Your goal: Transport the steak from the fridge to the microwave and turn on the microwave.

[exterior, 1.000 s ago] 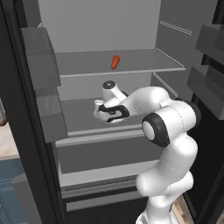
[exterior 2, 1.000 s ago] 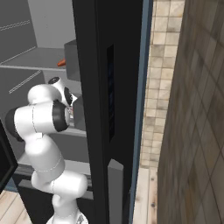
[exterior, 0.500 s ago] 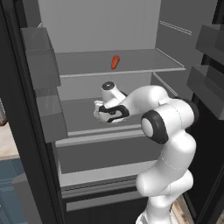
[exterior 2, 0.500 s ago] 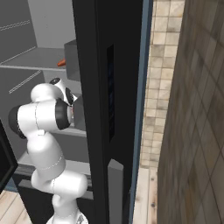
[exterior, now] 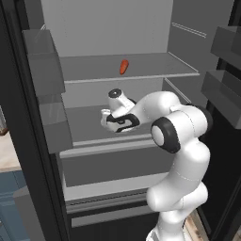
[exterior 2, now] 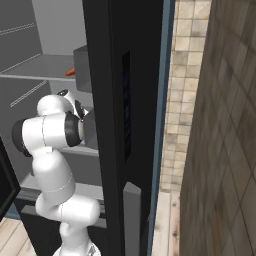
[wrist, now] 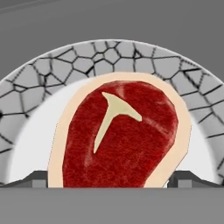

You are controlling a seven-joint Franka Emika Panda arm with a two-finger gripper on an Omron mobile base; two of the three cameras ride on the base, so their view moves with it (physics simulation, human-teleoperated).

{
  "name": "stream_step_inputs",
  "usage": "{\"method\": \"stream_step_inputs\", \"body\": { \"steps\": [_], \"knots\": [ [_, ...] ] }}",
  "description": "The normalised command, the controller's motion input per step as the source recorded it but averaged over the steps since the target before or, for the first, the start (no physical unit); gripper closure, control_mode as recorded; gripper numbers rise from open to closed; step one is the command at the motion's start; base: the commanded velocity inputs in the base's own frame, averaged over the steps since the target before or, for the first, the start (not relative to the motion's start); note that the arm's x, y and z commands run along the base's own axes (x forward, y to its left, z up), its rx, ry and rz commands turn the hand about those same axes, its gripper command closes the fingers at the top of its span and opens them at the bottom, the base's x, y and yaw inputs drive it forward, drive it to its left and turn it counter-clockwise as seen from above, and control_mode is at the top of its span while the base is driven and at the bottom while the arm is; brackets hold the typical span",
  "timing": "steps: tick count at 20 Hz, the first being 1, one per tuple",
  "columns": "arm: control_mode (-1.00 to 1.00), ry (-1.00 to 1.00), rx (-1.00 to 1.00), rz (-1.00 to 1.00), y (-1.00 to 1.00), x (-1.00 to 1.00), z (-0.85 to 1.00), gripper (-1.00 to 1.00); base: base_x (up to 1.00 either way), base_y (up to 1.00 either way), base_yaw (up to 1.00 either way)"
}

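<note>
Arm bent at elbow, forearm reaching left into fridge (exterior: 42, 155) over middle shelf (exterior: 89, 120), wrist tipped down. Pincer (wrist: 112, 183) low over steak (wrist: 120, 135), tips (wrist: 37, 178) set wide on either side of meat; contact cannot be told. Steak lies on white plate (wrist: 39, 109) with cracked grey rim. Orange carrot-like item (exterior: 124, 67) on upper shelf (exterior: 155, 66), well apart.

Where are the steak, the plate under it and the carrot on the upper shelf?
steak (wrist: 120, 140): hand view, middle of the red meat.
plate (wrist: 144, 59): hand view, cracked-pattern rim behind the steak.
carrot (exterior: 124, 67): left base view, middle of its body.
</note>
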Motion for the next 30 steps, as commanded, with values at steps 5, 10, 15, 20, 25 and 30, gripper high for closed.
{"method": "stream_step_inputs", "body": {
  "steps": [5, 10, 15, 20, 25, 30],
  "knots": [
    [-1.00, 0.00, -0.03, 0.00, -0.03, 0.04, -0.07, 1.00, 0.00, 0.00, 0.00],
    [-1.00, 0.00, 0.00, 0.00, -0.07, -0.03, -0.04, 1.00, 0.00, 0.00, 0.00],
    [-1.00, -0.03, 0.01, 0.00, -0.06, -0.31, 0.02, 1.00, 0.00, 0.00, 0.00],
    [-1.00, -0.10, 0.00, 0.00, -0.02, -0.43, 0.12, 1.00, 0.00, 0.00, 0.00],
    [-1.00, -0.15, 0.02, 0.00, -0.05, -0.45, 0.31, 1.00, 0.00, 0.00, 0.00],
    [-1.00, -0.04, 0.07, 0.00, -0.11, -0.49, 0.41, 1.00, 0.00, 0.00, 0.00]
  ]
}}
